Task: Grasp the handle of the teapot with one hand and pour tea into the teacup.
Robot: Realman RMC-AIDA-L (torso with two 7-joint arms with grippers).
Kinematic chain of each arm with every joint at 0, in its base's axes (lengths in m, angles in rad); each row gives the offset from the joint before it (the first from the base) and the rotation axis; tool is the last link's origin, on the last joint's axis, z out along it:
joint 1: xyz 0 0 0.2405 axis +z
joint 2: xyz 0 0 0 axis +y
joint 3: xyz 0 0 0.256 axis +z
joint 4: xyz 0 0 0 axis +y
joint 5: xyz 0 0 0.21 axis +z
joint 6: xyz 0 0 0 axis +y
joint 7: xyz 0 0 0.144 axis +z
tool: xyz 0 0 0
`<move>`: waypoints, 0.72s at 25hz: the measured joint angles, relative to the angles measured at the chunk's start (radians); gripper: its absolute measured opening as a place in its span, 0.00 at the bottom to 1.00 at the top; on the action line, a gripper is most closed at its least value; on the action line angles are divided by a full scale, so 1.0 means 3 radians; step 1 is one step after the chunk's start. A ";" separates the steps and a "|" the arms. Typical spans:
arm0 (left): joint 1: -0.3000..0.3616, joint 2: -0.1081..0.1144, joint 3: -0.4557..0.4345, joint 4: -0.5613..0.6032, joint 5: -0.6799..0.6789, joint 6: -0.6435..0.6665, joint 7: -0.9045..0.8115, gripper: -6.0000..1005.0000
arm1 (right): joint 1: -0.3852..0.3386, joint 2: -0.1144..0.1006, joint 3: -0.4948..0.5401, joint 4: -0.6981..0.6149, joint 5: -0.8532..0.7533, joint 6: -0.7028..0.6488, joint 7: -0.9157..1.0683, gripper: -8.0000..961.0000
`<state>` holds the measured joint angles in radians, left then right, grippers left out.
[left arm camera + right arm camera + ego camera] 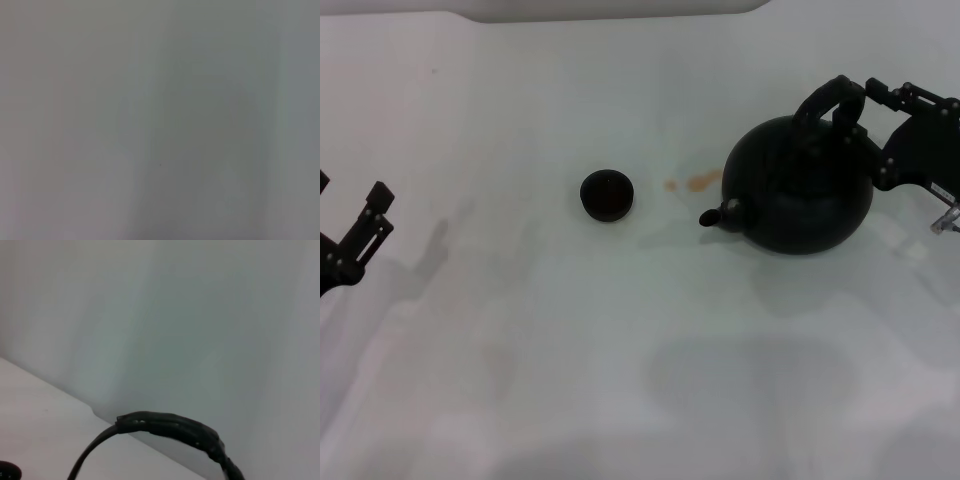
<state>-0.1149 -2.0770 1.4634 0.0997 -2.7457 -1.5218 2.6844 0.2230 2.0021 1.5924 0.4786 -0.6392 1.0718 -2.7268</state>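
The white table [620,380] spreads under me, with a small brown stain [700,182] between the cup and the pot. The teapot [800,190] sits on my right side, spout pointing toward the teacup [607,194], which stands well apart at the middle. My right gripper [880,100] is at the top of the pot's handle [828,100]; it is opening to let go of it. My left gripper [372,212] hangs idle at the left edge, fingers spread, holding nothing.
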 joint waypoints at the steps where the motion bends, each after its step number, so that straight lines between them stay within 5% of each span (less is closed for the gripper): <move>1: 0.0001 0.0000 0.0000 0.0000 0.0000 0.0000 0.0000 0.79 | -0.0001 0.0000 0.0006 0.0000 0.0002 0.0003 0.0000 0.47; 8: 0.0000 0.0000 0.0000 0.0000 -0.0012 0.0000 0.0000 0.80 | -0.0062 -0.0021 0.0124 0.0000 -0.0005 0.0071 0.0018 0.52; 14: 0.0000 0.0000 0.0000 0.0000 -0.0015 0.0000 0.0000 0.80 | -0.0080 -0.0032 0.0133 0.0000 -0.0006 0.0080 0.0046 0.73; 16: -0.0001 0.0000 0.0000 0.0000 -0.0015 0.0000 0.0000 0.80 | -0.0084 -0.0036 0.0133 0.0000 -0.0013 0.0102 0.0048 0.89; 18: 0.0000 0.0000 0.0000 0.0000 -0.0016 0.0000 0.0000 0.80 | -0.0094 -0.0048 0.0133 -0.0003 -0.0014 0.0129 0.0049 0.89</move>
<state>-0.1150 -2.0770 1.4633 0.0997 -2.7505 -1.5218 2.6844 0.1948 1.9878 1.6322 0.4778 -0.6435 1.1106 -2.7121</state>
